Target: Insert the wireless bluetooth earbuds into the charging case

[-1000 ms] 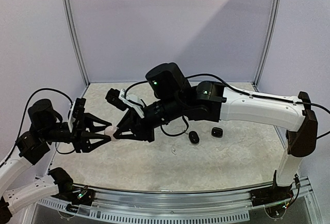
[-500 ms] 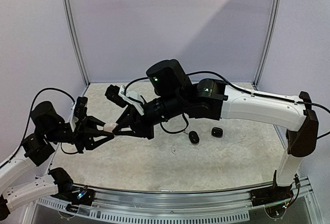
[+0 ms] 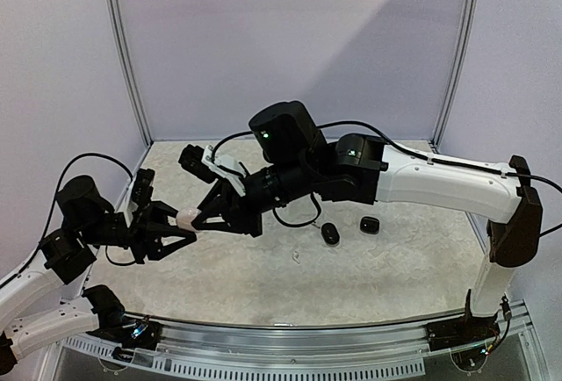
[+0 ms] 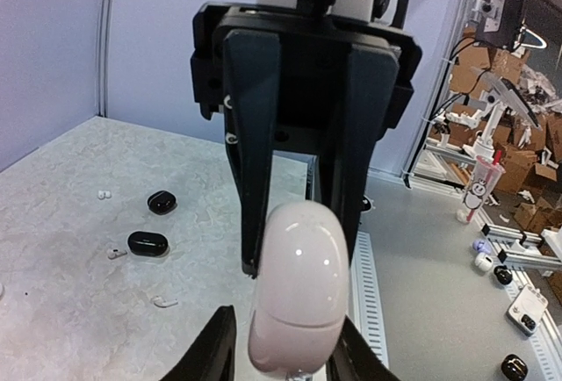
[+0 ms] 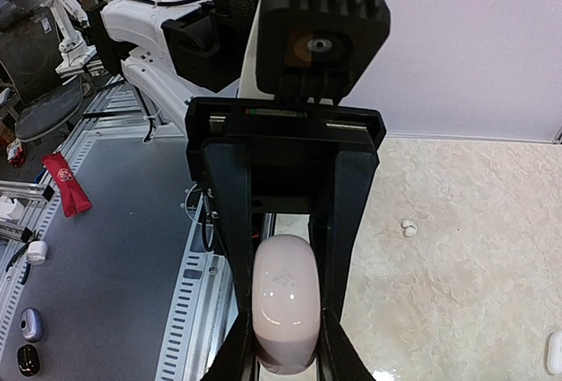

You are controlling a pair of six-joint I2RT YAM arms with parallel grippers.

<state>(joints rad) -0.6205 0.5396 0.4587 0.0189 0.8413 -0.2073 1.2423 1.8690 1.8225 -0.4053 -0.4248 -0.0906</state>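
over the left part of the speckled desk the long right arm reaches in from the right and the left arm comes from the near left, the two meeting tip to tip in the air. the right fingers are narrow and clamped on the closed white charging case, held clear of the desk, while the left fingers flank its other end; i cannot tell whether they press it. two black cases lie right of centre on the desk, and small white earbuds lie loose near them, none in a case.
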